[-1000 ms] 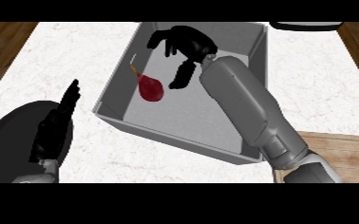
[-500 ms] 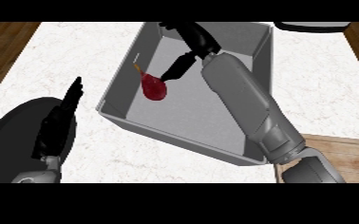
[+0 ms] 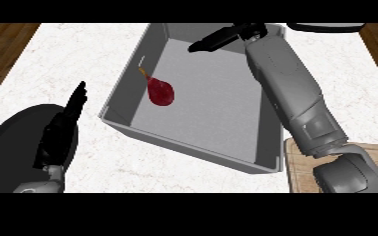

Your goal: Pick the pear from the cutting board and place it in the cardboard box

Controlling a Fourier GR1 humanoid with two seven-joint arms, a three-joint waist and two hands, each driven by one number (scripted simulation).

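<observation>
Pear (image 3: 161, 92): dark red, stem pointing up-left, lying on the grey floor of the cardboard box (image 3: 193, 151), close against the box's left wall. Nothing touches it. Right hand (image 3: 221, 38) sits above the far end of the box, up and to the right of the pear and well apart from it; fingers straight, stretched leftward, spread slightly, holding nothing. Right forearm (image 3: 291, 92) runs down along the box's right wall toward the lower right corner of the view. Cutting board (image 3: 297, 172), wood-toned, shows below and behind that forearm at the lower right, just beside the box's near corner. Left hand (image 3: 63, 125) at the lower left, outside the box, well to the left of the pear; fingers straight and pointing up, at rest over the white marbled counter (image 3: 66, 55). Dark rounded object (image 3: 328, 26) lies partly out of view, just right of the right hand.
</observation>
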